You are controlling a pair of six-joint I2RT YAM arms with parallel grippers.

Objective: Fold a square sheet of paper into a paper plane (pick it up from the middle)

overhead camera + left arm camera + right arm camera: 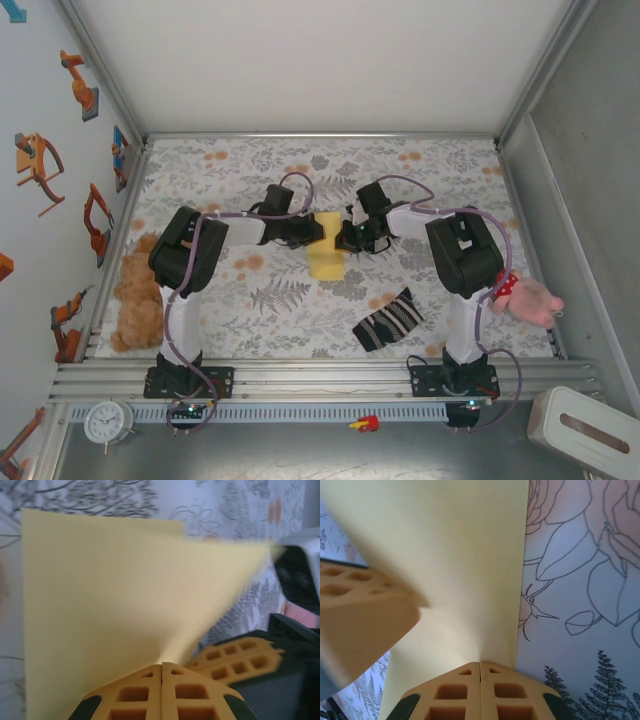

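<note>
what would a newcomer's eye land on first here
The pale-yellow sheet of paper in the middle of the table, pinched between the left gripper and the right gripper, both shut on it. Then the striped sock lying near the right arm's base, a brown teddy bear at the table's left edge and a pink plush toy at its right.

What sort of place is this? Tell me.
Probably a robot lab's test cell: the left arm and right arm are bolted to a metal rail, walls enclose the table, and props like a sock and teddy bear lie about.
</note>
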